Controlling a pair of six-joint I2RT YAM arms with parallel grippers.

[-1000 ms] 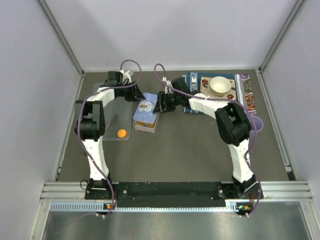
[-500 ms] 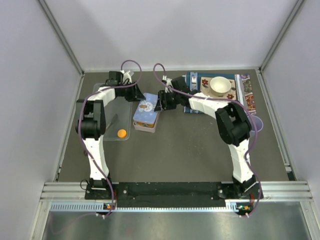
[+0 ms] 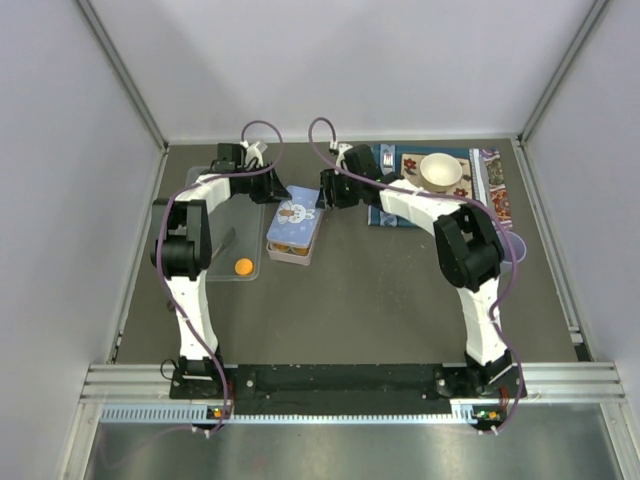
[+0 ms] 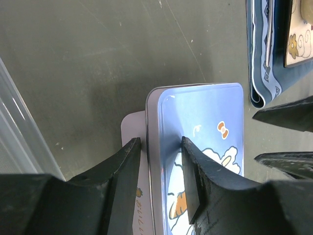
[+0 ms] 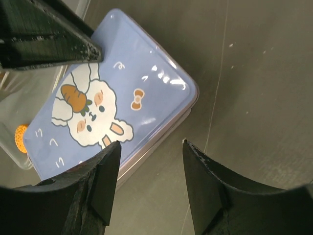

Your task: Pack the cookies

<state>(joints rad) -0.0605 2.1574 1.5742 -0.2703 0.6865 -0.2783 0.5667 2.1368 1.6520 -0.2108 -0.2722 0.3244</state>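
Note:
A blue lid with a rabbit print [image 3: 293, 222] [image 4: 205, 127] [image 5: 112, 98] lies over a pale pink box [image 3: 291, 255]. My left gripper [image 3: 277, 193] [image 4: 159, 144] is part open over the lid's left rim, one finger outside the rim and one on the lid's top. Beside the lid's far right corner, my right gripper [image 3: 324, 196] [image 5: 149, 144] hangs open over bare table and holds nothing. One orange cookie [image 3: 243, 266] [image 5: 20, 137] lies in the clear tray [image 3: 222, 225] left of the box. What is inside the box is partly hidden by the lid.
A blue patterned mat [image 3: 480, 185] [image 4: 259, 73] at the back right carries a cream cup [image 3: 440, 172]. The enclosure walls stand close at the left, back and right. My right gripper's fingers [image 4: 288, 115] show at the right edge of the left wrist view.
My right gripper has drawn back from the lid, toward the far side of the table. The left gripper and the lid have stayed in place.

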